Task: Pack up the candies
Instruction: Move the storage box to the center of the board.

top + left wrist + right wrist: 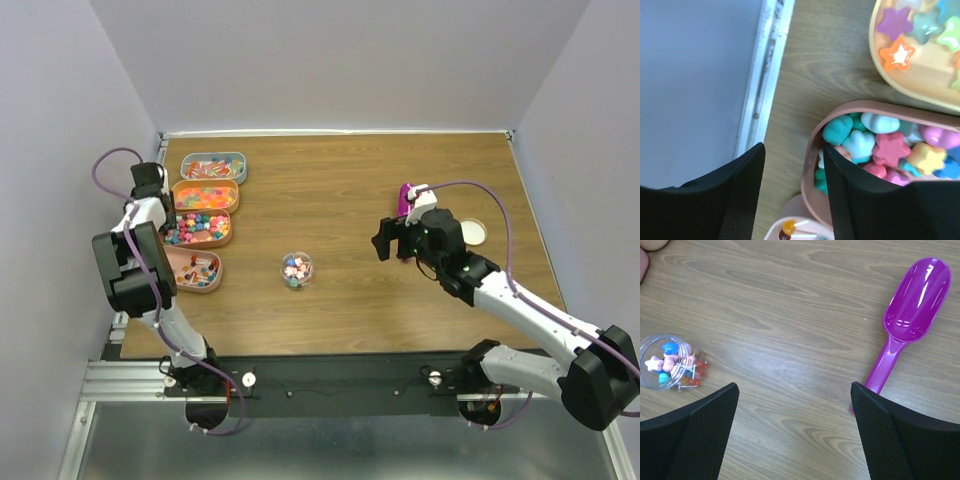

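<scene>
Soft, even light falls from above; the top view is bright, with only faint shadows beneath the arms. Just ahead of the left pincer (792, 150) the glossy candies (890, 147) carry small white glare spots, while its 2 fingers (740, 195) are near-black with little detail. Ahead and to the right of the right pincer (794, 390), the magenta scoop (914, 300) shows pale streaks of reflection, and the wood grain there is sharp. The jar (667, 367) to its left glints.
</scene>
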Robot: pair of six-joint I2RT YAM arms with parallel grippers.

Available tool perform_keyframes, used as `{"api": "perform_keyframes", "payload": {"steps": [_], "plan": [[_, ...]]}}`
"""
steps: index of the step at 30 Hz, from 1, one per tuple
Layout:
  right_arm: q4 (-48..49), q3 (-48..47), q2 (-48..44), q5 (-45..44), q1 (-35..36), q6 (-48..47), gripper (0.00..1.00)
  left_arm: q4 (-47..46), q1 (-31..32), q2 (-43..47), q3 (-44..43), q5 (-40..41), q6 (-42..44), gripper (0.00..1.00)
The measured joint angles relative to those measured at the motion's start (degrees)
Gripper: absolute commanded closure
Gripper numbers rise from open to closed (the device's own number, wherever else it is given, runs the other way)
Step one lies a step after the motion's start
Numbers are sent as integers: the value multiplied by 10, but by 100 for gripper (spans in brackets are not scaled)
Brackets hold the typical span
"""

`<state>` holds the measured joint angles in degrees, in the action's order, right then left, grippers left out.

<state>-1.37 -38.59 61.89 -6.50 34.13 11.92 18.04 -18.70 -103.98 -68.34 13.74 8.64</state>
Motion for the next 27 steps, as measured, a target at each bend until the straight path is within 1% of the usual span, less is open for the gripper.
{"api": "perform_keyframes", "payload": {"steps": [3, 4, 6, 7, 9, 10, 11, 12, 14, 18, 23, 25, 26, 27], "plan": [[-16, -14, 5, -8, 0, 0, 0, -2, 0, 42, 8, -3, -26, 34], [-22, -20, 5, -16, 0, 0, 0, -3, 1, 59, 11, -4, -34, 27], [-30, -29, 6, -27, 0, 1, 0, -17, 4, 120, 23, -11, -59, 24], [-39, -36, 7, -36, 0, 2, 0, -19, 4, 133, 27, -12, -66, 23], [-56, -50, 10, -53, 0, 3, 0, -35, 8, 205, 48, -21, -88, 22], [-63, -56, 12, -64, 0, 5, 0, -38, 9, 241, 59, -27, -103, 18], [-70, -60, 13, -70, 0, 6, 0, -44, 11, 281, 73, -35, -116, 8], [-78, -65, 13, -82, 0, 7, 0, -54, 12, 317, 89, -45, -129, 2], [-91, -70, 14, -98, 0, 11, 0, -58, 16, 381, 118, -62, -160, 2], [-116, -73, 14, -126, -1, 16, 0, -68, 20, 452, 188, -115, -220, 2], [-139, -74, 15, -167, -16, 21, 0, -50, 31, 479, 288, -193, -274, 2], [-150, -75, 21, -174, -52, 31, 0, -43, 38, 494, 310, -219, -285, 2], [-155, -76, 26, -177, -81, 36, 0, -41, 42, 505, 312, -229, -288, 2], [-159, -78, 38, -175, -127, 45, 2, -42, 45, 512, 312, -238, -290, 2]]}}
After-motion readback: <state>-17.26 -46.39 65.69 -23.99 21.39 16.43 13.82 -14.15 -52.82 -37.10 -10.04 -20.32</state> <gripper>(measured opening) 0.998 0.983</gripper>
